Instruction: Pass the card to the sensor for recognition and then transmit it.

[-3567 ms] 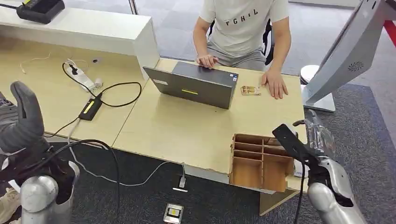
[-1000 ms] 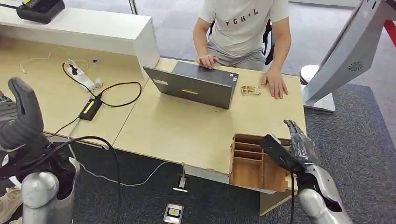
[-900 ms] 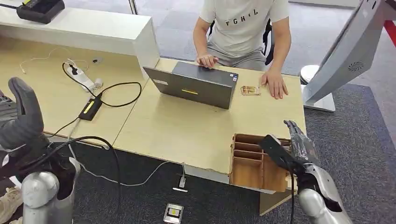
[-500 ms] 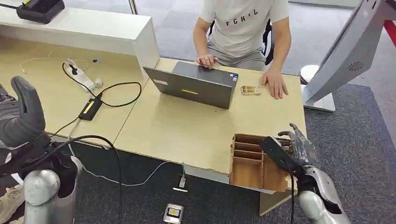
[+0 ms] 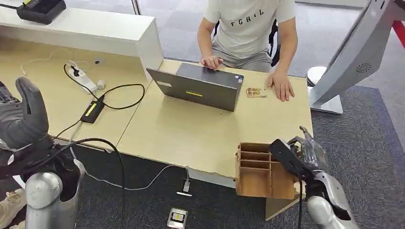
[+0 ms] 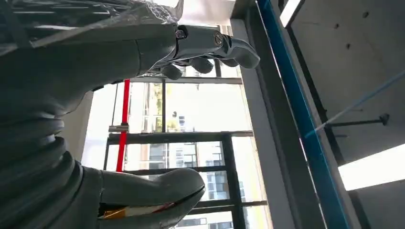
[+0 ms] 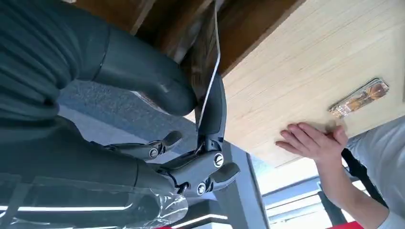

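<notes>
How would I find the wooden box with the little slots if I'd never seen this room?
Start at the light wooden table where a person sits behind a grey laptop. Go to the table's near corner by the robot's right hand. The wooden box stands there, darker brown than the tabletop, split into open slots.

I record a pale wood-grain tabletop [image 5: 191, 129], a brown wooden compartment box [image 5: 260, 171], a dark grey laptop [image 5: 200, 87] with a yellow label, and black cables [image 5: 117, 93]. The seated person's light grey shirt [image 5: 248, 24] carries black lettering. Both my hands, left [image 5: 21, 119] and right [image 5: 308, 152], are dark grey.
</notes>
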`<action>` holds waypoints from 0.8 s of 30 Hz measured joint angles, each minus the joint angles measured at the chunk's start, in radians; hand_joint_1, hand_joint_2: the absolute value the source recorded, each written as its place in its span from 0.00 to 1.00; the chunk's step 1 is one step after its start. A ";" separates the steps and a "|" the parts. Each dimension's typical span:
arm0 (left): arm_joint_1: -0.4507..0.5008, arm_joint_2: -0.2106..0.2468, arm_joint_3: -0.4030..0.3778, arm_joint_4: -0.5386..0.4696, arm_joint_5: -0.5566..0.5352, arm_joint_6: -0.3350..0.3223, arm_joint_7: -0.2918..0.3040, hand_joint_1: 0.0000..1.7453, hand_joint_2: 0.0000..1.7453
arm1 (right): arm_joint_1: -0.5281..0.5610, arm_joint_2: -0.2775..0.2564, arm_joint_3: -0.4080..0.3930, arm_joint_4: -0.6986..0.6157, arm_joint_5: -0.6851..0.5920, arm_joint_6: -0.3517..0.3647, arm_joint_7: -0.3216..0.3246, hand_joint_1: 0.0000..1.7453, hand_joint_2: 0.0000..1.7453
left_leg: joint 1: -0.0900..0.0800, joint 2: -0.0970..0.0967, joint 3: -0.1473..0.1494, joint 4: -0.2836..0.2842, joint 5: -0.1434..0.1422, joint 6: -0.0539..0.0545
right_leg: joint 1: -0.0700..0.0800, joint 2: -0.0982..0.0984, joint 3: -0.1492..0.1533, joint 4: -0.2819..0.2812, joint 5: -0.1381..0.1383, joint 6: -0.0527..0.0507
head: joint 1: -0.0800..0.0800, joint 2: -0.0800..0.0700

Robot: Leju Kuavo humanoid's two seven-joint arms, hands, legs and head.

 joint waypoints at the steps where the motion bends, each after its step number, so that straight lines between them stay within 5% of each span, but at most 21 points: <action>1: 0.000 0.001 0.000 0.000 0.000 0.000 0.002 0.00 1.00 | 0.000 0.000 -0.001 0.000 0.001 0.000 0.000 1.00 1.00 | 0.000 0.000 0.000 0.000 0.000 0.000 | 0.000 0.000 0.000 0.000 0.000 0.000 | 0.000 0.000; 24: 0.004 0.004 -0.008 0.007 -0.003 0.000 -0.002 0.00 1.00 | 0.002 0.001 -0.018 0.000 0.013 -0.003 -0.009 1.00 1.00 | 0.000 0.000 0.000 0.000 0.000 0.000 | 0.000 0.000 0.000 0.000 0.000 0.000 | 0.000 0.000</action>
